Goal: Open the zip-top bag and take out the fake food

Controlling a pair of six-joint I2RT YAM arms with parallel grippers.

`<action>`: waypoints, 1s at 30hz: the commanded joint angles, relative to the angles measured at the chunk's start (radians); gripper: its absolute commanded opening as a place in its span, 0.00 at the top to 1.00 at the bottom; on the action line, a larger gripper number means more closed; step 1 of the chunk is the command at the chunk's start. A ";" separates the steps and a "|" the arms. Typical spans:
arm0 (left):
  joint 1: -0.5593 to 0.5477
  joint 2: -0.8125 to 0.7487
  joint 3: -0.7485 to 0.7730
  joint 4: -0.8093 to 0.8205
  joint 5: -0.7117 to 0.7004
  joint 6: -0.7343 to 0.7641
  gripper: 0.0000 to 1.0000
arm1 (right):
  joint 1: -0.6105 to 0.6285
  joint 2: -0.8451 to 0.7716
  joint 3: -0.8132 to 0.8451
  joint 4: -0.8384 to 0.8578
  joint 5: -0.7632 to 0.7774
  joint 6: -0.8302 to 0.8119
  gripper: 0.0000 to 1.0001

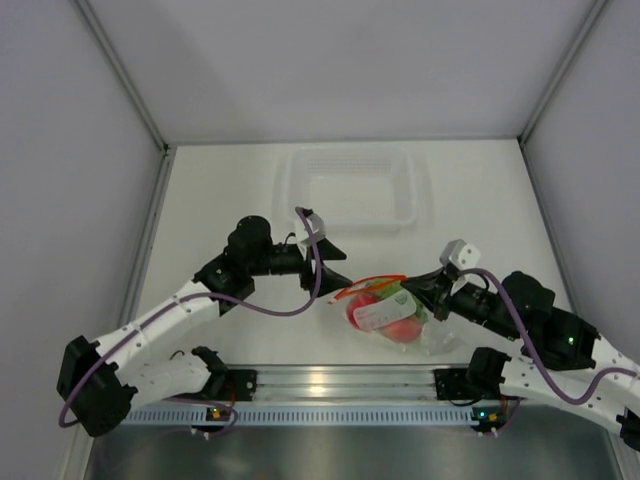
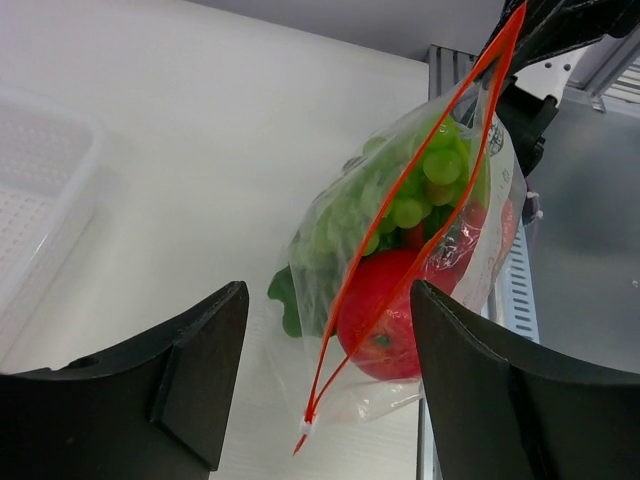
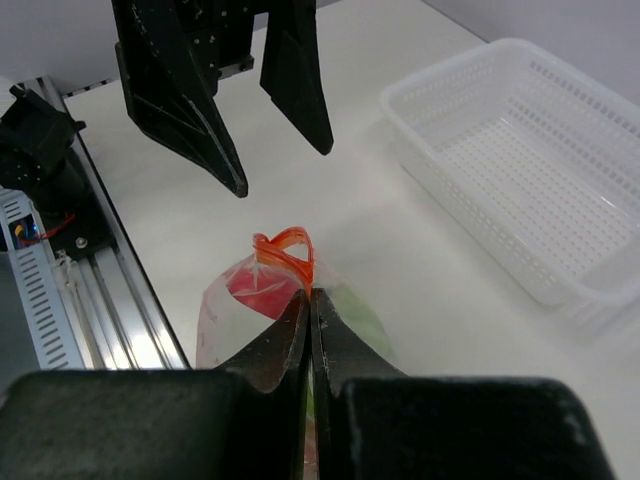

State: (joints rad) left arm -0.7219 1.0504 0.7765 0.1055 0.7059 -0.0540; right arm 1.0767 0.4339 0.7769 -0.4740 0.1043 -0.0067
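The zip-top bag sits on the near side of the tray, off its right near corner. It is held up by one end of its orange-red zip strip, and its lower end seems to rest on the table. The fake food is all inside: a red tomato low down and a green grape bunch above it. The strip's two lips stand slightly parted along their length, so the mouth looks only partly open. The right gripper is clenched on the bag's top edge at the strip's right end. The left gripper hangs just tray-side of the bag with its fingers spread wide on either side of the strip, touching nothing. The left should probably pinch one lip alone, close to the strip. It can then draw that lip toward the tray while the right holds firm. Taking both lips would press the mouth closed again, and pulling too fast could tip the food out.
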 commanded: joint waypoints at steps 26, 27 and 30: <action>-0.054 0.212 0.012 0.252 0.224 -0.090 0.41 | -0.004 0.008 -0.002 0.182 -0.048 -0.019 1.00; -0.054 0.214 0.012 0.252 0.208 -0.093 0.47 | -0.003 0.006 -0.004 0.187 -0.051 -0.019 1.00; -0.054 0.209 0.009 0.252 0.169 -0.093 0.71 | -0.003 -0.007 -0.008 0.195 -0.043 -0.018 1.00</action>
State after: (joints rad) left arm -0.7742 1.2636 0.7761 0.2916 0.9131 -0.1581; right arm 1.0767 0.4416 0.7597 -0.4080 0.0517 -0.0189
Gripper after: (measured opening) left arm 0.326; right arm 0.005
